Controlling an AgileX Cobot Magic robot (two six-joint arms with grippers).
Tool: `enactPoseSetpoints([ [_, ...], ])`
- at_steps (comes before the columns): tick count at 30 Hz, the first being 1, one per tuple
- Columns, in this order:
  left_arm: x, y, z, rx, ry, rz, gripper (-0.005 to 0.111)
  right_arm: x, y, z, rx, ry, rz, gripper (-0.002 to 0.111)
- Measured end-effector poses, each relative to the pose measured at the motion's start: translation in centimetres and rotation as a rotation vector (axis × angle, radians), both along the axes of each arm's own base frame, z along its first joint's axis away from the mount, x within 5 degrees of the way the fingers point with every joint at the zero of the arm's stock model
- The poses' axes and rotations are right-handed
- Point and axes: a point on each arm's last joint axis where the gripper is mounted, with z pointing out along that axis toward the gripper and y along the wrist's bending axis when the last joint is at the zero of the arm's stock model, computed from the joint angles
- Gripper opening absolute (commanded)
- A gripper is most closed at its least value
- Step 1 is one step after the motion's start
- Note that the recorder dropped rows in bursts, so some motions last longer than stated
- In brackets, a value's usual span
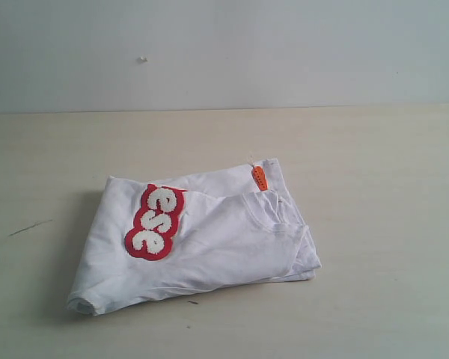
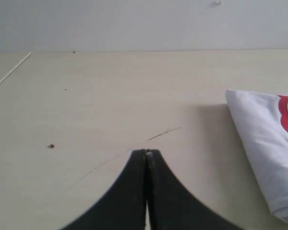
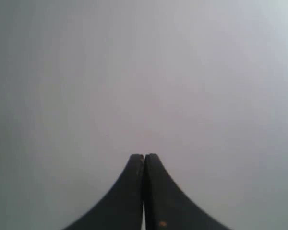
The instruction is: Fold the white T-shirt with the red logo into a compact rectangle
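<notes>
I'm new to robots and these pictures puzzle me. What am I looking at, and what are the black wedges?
A two-armed robot folds laundry. One picture is from a camera off the arms: a white T-shirt lies folded on a pale table, part of its red logo and an orange tag showing. The others are from cameras on each wrist. The black wedges are its pincers: the left pincer is shut, near the shirt; the right pincer is shut, facing blank grey. Neither holds anything.

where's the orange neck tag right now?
Exterior view: the orange neck tag sits at the far right corner of the folded white T-shirt, right of the red logo.
</notes>
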Motion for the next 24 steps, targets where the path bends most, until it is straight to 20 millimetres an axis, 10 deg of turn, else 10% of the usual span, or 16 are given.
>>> enactPoseSetpoints([
  [11,0.0,0.0,0.0,0.000,0.000,0.000,0.000,1.6,0.4,-0.8,-0.174,-0.132,-0.032,0.000],
  [24,0.0,0.0,0.0,0.000,0.000,0.000,0.000,7.8,0.0,-10.4,-0.201,0.102,-0.039,0.000],
])
